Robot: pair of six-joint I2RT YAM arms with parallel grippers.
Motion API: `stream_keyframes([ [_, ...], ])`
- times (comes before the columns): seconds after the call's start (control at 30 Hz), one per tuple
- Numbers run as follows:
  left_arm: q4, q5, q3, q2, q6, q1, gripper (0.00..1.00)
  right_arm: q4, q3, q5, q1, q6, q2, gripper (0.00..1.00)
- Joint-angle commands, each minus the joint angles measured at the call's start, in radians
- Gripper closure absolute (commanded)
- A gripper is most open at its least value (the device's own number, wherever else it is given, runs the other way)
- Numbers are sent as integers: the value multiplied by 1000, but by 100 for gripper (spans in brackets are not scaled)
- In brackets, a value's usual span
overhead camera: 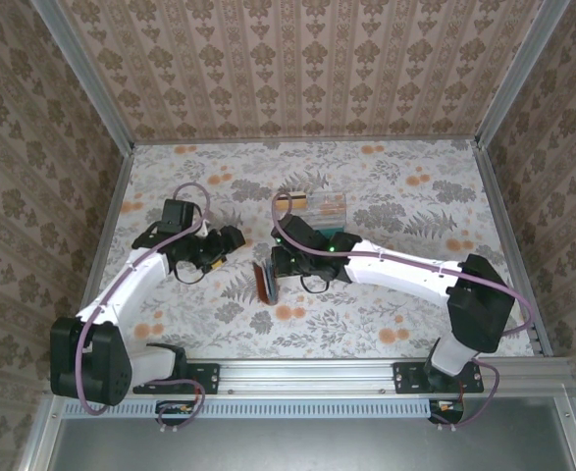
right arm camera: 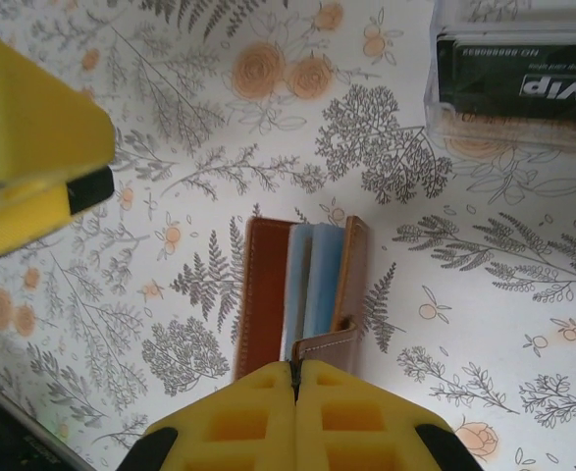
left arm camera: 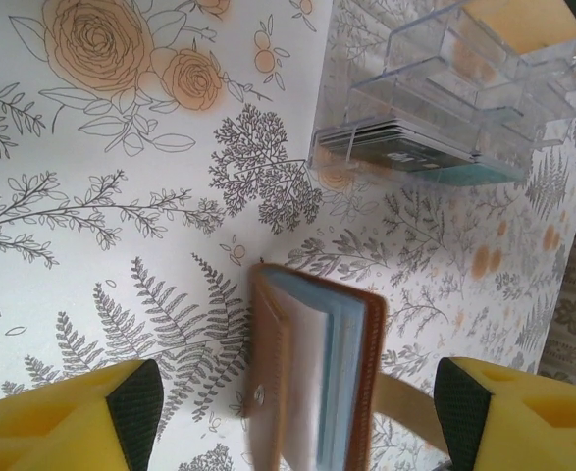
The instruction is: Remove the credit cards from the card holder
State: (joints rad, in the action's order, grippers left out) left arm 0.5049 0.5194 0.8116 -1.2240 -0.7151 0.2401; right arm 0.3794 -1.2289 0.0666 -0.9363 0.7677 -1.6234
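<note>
While the left gripper (left arm camera: 297,394) hangs over the floral table (left arm camera: 62,285) with its jaws spread wide and nothing between them in contact, it seems placed to reach in for a card rather than to hold anything. Just to its right, between the two arms, is the card holder (left arm camera: 312,378): it stands on its edge, folded partly open, reddish-brown outside and blue-grey lining within. I cannot tell whether any card sits in its slots. Right of that, the right gripper (right arm camera: 295,392) is fully closed, and its yellow pads (right arm camera: 356,422) appear to pinch the holder's near flap, probably to keep it upright and spread for the other arm. Farther right and back, well apart from the holder, sits a clear plastic box (left arm camera: 420,49) with a stack of cards (right arm camera: 518,83) in it.
</note>
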Motion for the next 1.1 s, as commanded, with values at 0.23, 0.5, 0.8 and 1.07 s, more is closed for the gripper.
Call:
stream_keyframes([
  [0.23, 11, 19, -7, -18, 42, -5, 23, 33, 63, 34, 29, 36, 107, 100],
  [0.5, 10, 20, -3, -34, 54, 10, 23, 137, 216, 137, 98, 31, 165, 100],
  [0.8, 10, -12, 0, -73, 66, 84, 22, 172, 240, 82, 134, -44, 51, 74],
  [1.07, -52, 20, -6, -102, 66, 181, 32, 90, 239, 47, 136, -14, -14, 84],
])
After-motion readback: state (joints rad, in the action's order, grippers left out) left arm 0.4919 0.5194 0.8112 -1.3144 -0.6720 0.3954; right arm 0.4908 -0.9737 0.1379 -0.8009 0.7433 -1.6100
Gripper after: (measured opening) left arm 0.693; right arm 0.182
